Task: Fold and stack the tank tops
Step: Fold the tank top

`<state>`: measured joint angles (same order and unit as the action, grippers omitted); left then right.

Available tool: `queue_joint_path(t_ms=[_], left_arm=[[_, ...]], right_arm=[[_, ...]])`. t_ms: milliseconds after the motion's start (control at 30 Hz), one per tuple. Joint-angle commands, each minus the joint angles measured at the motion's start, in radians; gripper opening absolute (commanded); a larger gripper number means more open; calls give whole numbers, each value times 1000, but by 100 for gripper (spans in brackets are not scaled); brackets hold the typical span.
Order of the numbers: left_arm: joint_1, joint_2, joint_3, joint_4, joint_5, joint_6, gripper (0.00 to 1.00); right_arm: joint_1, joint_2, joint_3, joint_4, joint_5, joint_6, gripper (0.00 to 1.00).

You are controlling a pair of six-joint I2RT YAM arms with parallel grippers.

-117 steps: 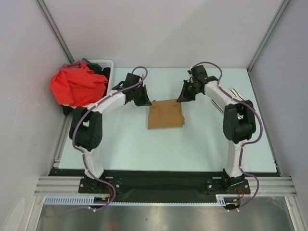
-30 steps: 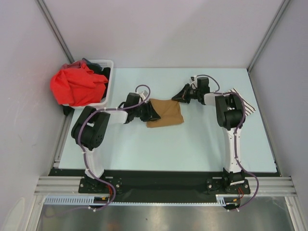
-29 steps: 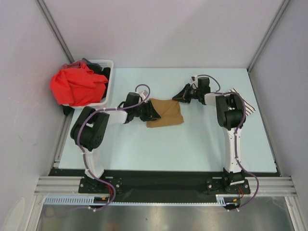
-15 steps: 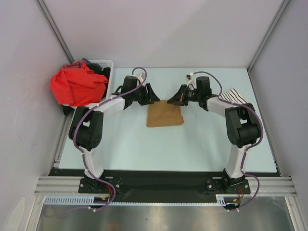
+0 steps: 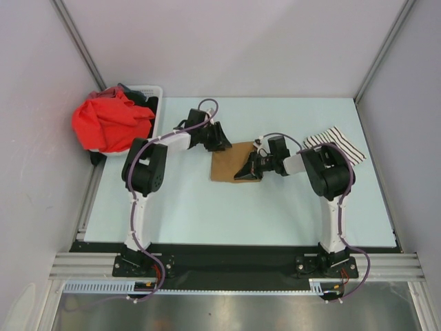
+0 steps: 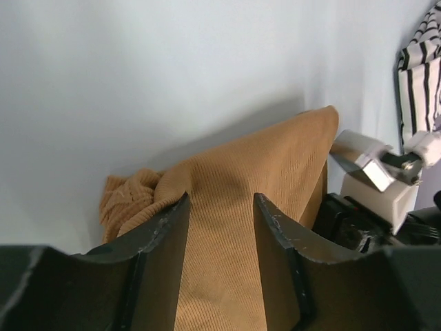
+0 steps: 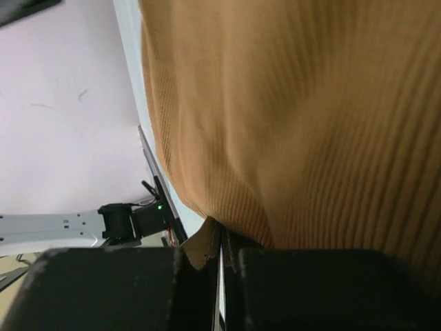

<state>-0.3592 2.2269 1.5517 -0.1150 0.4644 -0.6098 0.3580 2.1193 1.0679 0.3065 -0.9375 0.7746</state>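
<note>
Swinging in from beyond the cloth's far edge, the right gripper (image 5: 245,169) had come down over the near right part of the folded, ribbed tan-brown tank top (image 5: 222,165), which lay mid-table on the pale blue-green table (image 5: 207,214). Its fingers were pressed together, and the wrist view showed a small flap of the tan rib caught between them, with the cloth rising away from the tips. Just beyond, at the garment's far left corner, the left gripper (image 5: 220,140) hung with its fingers spread, tan cloth showing between them but not clamped. Well apart to the far right lay the white tank top with thin black stripes (image 5: 335,141), partly hidden by the right arm. At the far left stood a white plastic laundry basket (image 5: 153,89) heaped with red cloth (image 5: 110,123).

Judging by this, the tan top's fold was being finished or tidied, with stacking not yet done. The next move would call for the pinched edge to be drawn across without dragging the layers open, with the left fingers steadying the far corner or clearing away. After that, one top would need carrying onto the other.
</note>
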Motion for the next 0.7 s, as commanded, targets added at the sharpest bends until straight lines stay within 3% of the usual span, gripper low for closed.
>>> queue_joint_path(t_ms=[0, 133, 200, 300, 333, 367, 467, 667], left_arm=[[17, 48, 57, -28, -21, 19, 48], [29, 34, 62, -31, -15, 34, 49], [29, 1, 61, -37, -18, 51, 55], [29, -76, 30, -66, -36, 73, 63], [29, -104, 9, -63, -40, 76, 66], [26, -133, -16, -61, -56, 82, 68], [19, -255, -113, -75, -127, 105, 77], [-4, -418, -249, -150, -259, 133, 84]], right_arm=[[-7, 36, 0, 19, 3, -8, 1], [-24, 34, -43, 35, 2, 6, 0], [-27, -5, -58, 31, 3, 2, 3], [-28, -100, -51, -29, 23, -40, 28], [-28, -126, -40, -114, 40, -63, 40], [-28, -157, -23, -166, 89, -125, 44], [-27, -245, 44, -370, 199, -201, 53], [-33, -318, 154, -610, 419, -317, 58]])
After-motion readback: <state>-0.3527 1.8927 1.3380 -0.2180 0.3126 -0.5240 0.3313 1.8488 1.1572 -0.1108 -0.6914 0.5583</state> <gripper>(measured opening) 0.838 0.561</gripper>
